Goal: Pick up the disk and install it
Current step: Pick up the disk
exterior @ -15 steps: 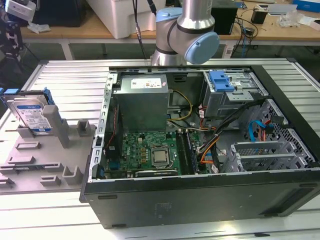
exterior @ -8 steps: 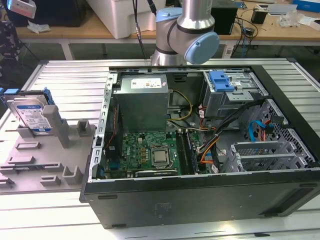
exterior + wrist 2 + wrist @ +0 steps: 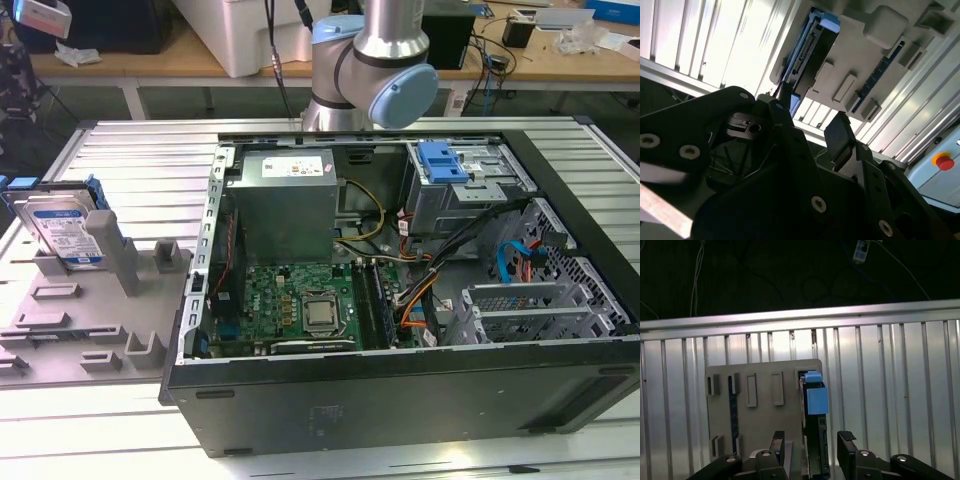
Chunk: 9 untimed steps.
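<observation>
exterior view: the disk (image 3: pixel 60 230) stands on edge in a grey holder (image 3: pixel 95 325) on the table (image 3: pixel 150 160), at the exterior view's left of the open case (image 3: pixel 400 400). first wrist view: the tool (image 3: pixel 812 444) hangs released over the disk (blue rail facing it), not touching. second wrist view: fingers (image 3: pixel 840 132) spread, grasping nothing.

Disk (image 3: pixel 62 232) silver-grey, blue-white label, blue rails, propped on edge in grey fixture (image 3: pixel 55 318), exterior view's left
</observation>
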Motion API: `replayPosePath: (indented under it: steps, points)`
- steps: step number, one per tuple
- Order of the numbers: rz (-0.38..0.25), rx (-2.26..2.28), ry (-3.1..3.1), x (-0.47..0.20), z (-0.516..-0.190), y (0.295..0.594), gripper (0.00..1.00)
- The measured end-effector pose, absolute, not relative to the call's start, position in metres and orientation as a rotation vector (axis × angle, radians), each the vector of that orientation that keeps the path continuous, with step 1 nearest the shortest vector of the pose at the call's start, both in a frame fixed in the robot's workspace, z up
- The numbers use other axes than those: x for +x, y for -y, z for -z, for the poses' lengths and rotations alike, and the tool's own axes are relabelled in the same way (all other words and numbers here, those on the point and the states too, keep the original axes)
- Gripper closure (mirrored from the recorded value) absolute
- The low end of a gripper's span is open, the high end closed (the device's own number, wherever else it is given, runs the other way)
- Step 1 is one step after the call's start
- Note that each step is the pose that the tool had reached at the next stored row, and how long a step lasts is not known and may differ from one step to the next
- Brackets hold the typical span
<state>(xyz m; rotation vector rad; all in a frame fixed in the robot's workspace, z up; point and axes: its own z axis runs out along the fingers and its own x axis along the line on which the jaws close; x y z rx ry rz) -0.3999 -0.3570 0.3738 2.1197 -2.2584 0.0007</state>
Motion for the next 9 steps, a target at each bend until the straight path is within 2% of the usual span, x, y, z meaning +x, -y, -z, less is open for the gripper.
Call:
replayPosePath:
  steps: [9]
  points:
    - [-0.001,2.139,2.240,-0.4042,-0.3671,0.3561,0.46]
